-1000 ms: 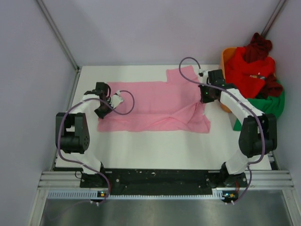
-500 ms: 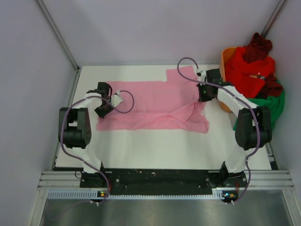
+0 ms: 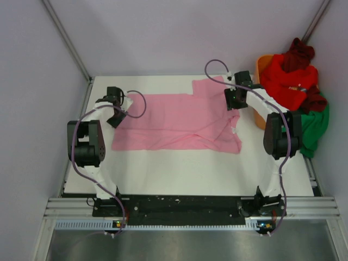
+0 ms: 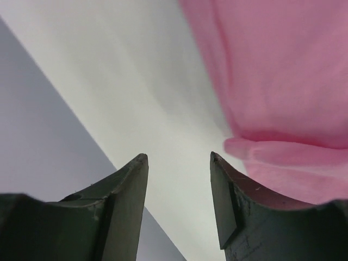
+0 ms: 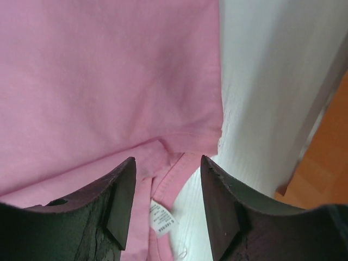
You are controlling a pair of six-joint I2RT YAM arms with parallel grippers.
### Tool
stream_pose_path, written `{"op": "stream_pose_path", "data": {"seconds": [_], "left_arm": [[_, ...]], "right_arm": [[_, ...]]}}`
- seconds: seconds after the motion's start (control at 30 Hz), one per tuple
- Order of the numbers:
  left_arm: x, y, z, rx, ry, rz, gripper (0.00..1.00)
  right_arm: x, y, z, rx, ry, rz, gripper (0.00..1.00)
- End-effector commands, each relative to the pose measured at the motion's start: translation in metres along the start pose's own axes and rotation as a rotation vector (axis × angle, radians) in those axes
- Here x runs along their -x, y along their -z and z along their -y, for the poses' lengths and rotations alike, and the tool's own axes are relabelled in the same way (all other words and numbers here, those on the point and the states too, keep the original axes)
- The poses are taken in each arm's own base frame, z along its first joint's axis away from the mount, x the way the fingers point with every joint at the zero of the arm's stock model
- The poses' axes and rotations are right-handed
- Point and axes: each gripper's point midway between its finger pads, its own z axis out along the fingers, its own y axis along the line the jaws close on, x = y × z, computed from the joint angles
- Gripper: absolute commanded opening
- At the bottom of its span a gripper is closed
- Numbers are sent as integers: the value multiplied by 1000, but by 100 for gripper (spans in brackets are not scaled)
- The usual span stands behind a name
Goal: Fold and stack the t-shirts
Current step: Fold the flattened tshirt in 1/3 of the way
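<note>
A light pink t-shirt (image 3: 179, 117) lies spread across the middle of the white table, its near edge rumpled into folds. My left gripper (image 3: 116, 117) hovers at the shirt's left edge, open; in the left wrist view bare table shows between the left gripper (image 4: 178, 157) fingers, with pink cloth (image 4: 283, 81) just to the right. My right gripper (image 3: 232, 101) is over the shirt's right end, open. In the right wrist view the right gripper (image 5: 167, 159) hangs above the collar and its white label (image 5: 162, 217), holding nothing.
An orange basket (image 3: 262, 65) at the far right holds a heap of red shirts (image 3: 288, 81), with a maroon one (image 3: 302, 51) on top and a green one (image 3: 315, 122) draped beside it. The basket's wall (image 5: 326, 163) is close to the right gripper. Grey walls enclose the table.
Both grippers have opened and let go of the pink shirt. Both arms have moved toward the far side, and the shirt has settled flatter on the table.
</note>
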Motion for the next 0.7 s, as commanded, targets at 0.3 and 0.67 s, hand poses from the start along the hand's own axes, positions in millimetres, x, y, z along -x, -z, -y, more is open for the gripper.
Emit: {"op": "stream_pose_path", "data": {"seconds": [0.3, 0.67], "left_arm": [[-34, 48, 54, -255, 98, 77, 52], [-70, 10, 71, -203, 124, -67, 51]], "right_arm": [[-73, 62, -126, 317, 299, -33, 43], [-119, 41, -144, 385, 351, -168, 41]]}}
